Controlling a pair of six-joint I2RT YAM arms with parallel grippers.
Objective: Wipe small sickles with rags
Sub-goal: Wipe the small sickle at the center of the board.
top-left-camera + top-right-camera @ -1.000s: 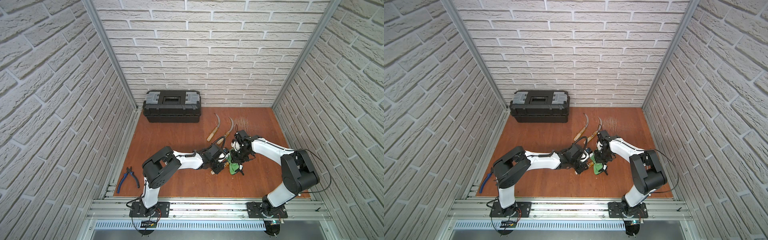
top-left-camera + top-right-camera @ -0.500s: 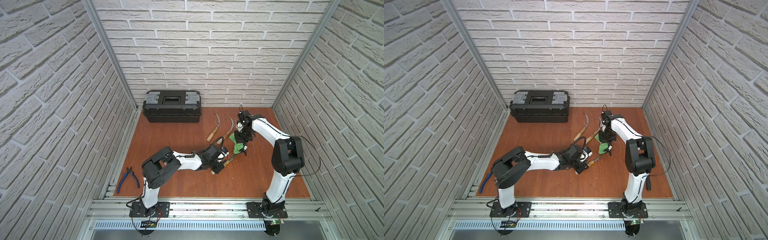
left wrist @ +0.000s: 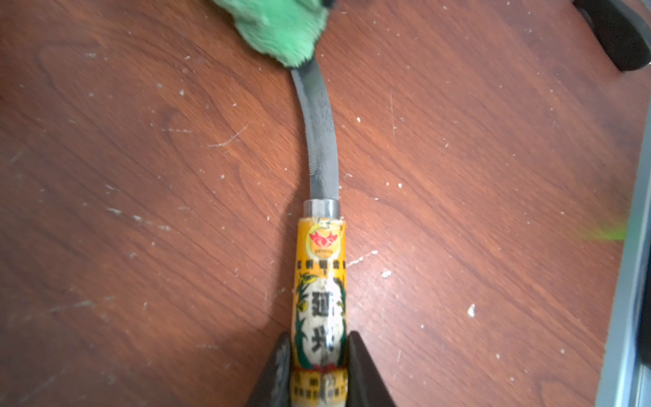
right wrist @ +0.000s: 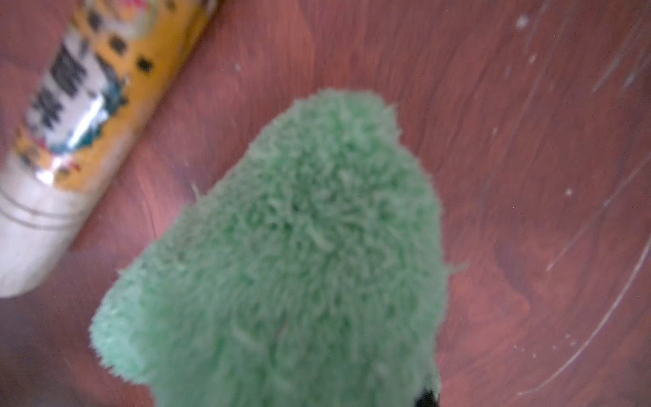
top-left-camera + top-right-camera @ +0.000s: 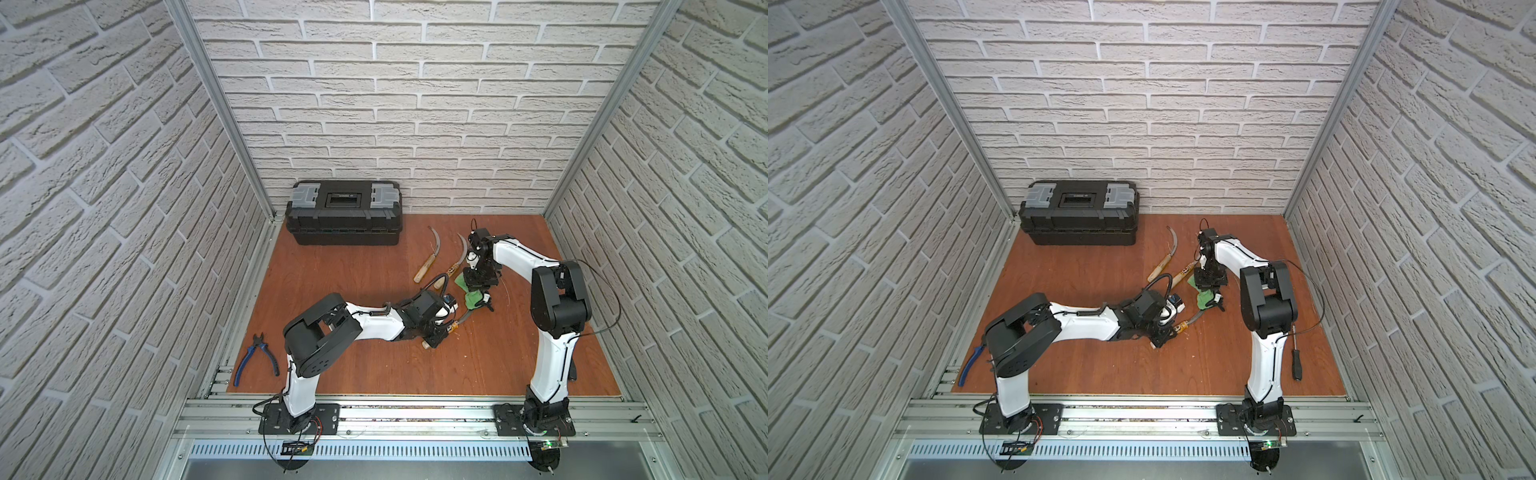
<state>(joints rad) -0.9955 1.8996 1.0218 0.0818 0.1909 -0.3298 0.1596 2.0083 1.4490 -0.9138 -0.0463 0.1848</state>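
Three sickles (image 5: 427, 259): light, stiff, thin-edged, likely safest taken by the wooden handle. Mid-worktop, clamps one sickle (image 3: 318, 282) by its labelled handle in the left gripper (image 3: 318, 338), blade end under the rag (image 3: 281, 31). Two more loose nearer the worktop's back edge. Pinches that soft, limp rag in the right gripper (image 5: 478, 289).

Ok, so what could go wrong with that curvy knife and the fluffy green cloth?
The held sickle has a toothed blade that could snag the green cloth and tug it loose. The left gripper pinches only its handle, so it might twist. The spare sickle beside the cloth could get bumped.
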